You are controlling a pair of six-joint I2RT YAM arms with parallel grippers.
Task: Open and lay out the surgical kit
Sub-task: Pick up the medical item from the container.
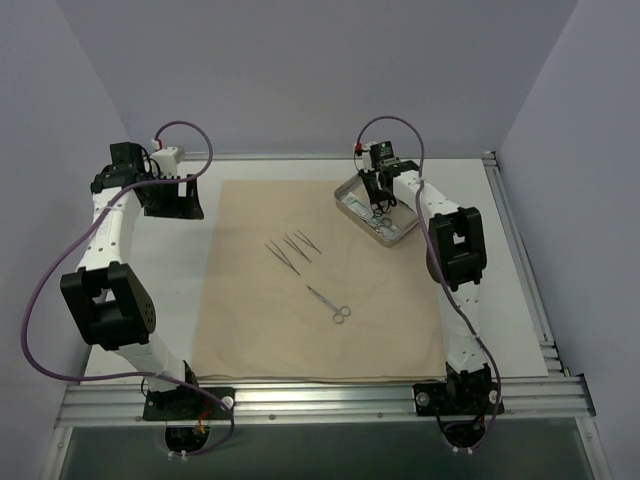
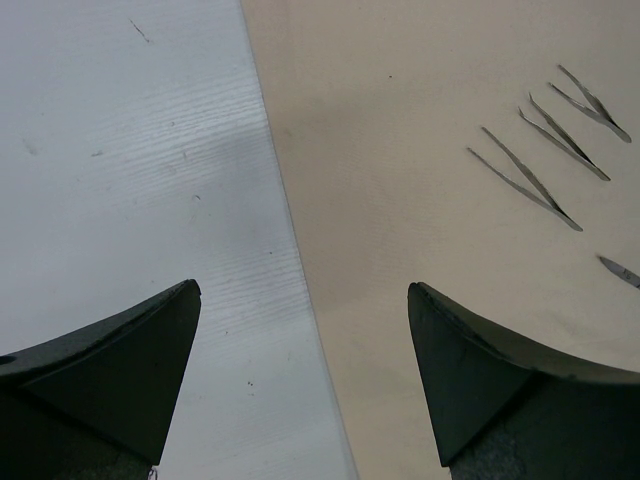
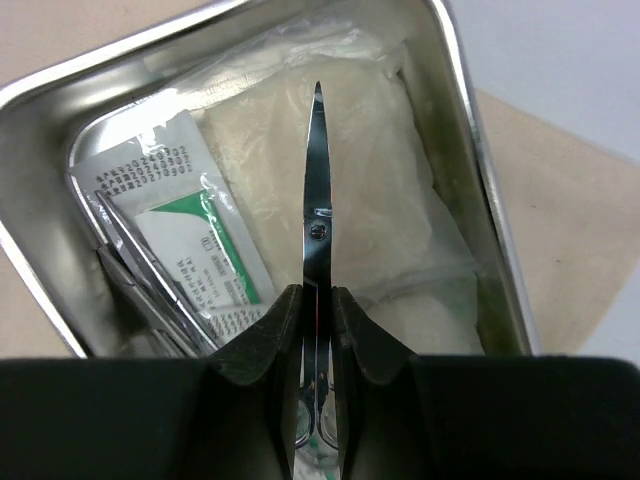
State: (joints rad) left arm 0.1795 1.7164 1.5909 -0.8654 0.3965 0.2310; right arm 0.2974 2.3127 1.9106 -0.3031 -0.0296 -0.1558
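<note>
The step in hand is emptying the tray onto the cloth. The right fingers are clamped on a pair of scissors, pinching it just behind the pivot. The closed blades stick straight out ahead of them, over the steel tray. Below and to the right of the blades lies folded gauze. To the left of the fingers are a printed packet and another thin metal tool.

The left fingers stand wide apart, holding nothing. The cloth edge runs between them, with bare worktop under the left one. Three tweezers lie ahead to the right, and a ring-handled clamp sits nearer the arm bases.

Next, the scissors probably need lifting clear of the tray rim, then setting down on open cloth apart from the other tools.
</note>
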